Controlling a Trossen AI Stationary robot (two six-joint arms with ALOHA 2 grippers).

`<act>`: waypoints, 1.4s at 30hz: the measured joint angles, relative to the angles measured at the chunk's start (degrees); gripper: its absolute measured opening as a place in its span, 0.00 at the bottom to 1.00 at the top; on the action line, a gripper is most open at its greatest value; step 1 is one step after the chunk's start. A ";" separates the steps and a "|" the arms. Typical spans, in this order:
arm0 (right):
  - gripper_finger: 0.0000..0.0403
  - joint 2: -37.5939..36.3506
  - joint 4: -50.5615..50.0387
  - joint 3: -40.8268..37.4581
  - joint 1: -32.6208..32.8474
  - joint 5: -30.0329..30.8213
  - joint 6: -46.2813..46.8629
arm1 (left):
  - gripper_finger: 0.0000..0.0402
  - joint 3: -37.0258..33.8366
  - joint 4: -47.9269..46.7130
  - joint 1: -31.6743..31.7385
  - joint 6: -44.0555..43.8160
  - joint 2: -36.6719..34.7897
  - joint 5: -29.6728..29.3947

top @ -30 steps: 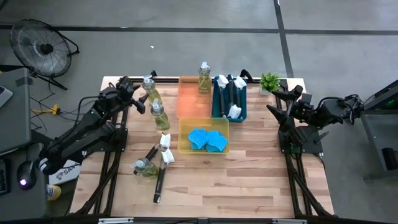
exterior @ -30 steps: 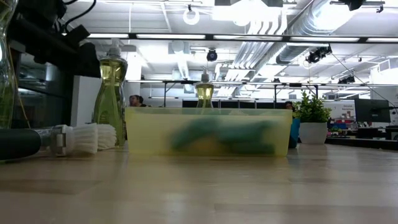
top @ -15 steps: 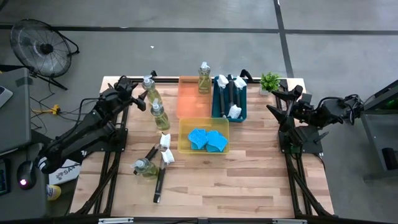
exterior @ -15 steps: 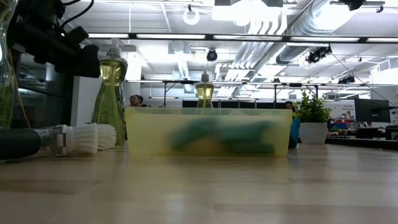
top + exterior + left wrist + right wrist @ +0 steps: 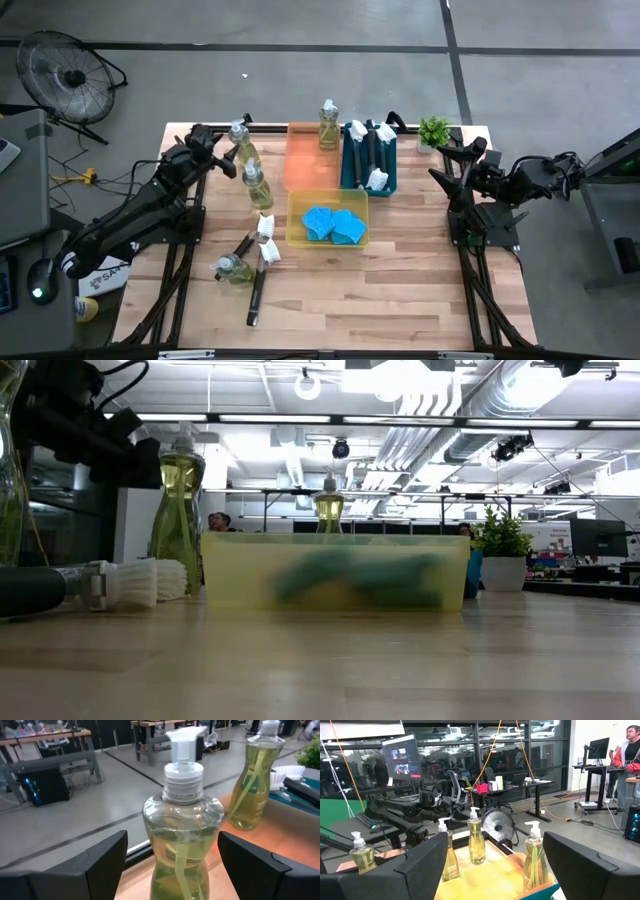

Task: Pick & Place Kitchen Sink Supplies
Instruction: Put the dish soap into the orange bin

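A clear soap bottle (image 5: 182,835) with a white top stands at the table's far left (image 5: 241,145), between the open fingers of my left gripper (image 5: 172,870) (image 5: 222,158), which do not touch it. A second bottle (image 5: 257,187) stands nearer, a third (image 5: 328,125) stands in the orange tray (image 5: 305,160), and another (image 5: 232,268) stands at the near left. Two black-handled brushes (image 5: 262,240) (image 5: 257,293) lie on the wood. Blue sponges (image 5: 333,225) lie in the yellow tray (image 5: 296,205). My right gripper (image 5: 440,163) waits open at the right, raised.
A teal tray (image 5: 345,165) holds several brushes beside the orange one. A small potted plant (image 5: 434,131) stands at the far right. A fan (image 5: 68,75) stands on the floor past the table's far left corner. Bare wood lies along the near edge (image 5: 380,300).
My left gripper has tipped a little downward at the far-left soap bottle, its fingers staying open around it. The bottle has kept its place.
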 joint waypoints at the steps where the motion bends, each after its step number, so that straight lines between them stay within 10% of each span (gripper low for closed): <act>1: 0.80 0.00 -0.01 0.01 -0.01 0.00 0.01 | 0.76 0.00 -0.06 0.00 0.48 0.06 0.08; 24: 0.80 0.00 0.01 -0.01 0.01 0.00 0.01 | 0.76 0.02 16.88 0.02 1.59 17.83 -0.40; 42: 0.80 0.00 0.01 -0.01 0.00 0.00 0.01 | 0.62 0.00 18.50 0.02 2.75 18.62 -2.91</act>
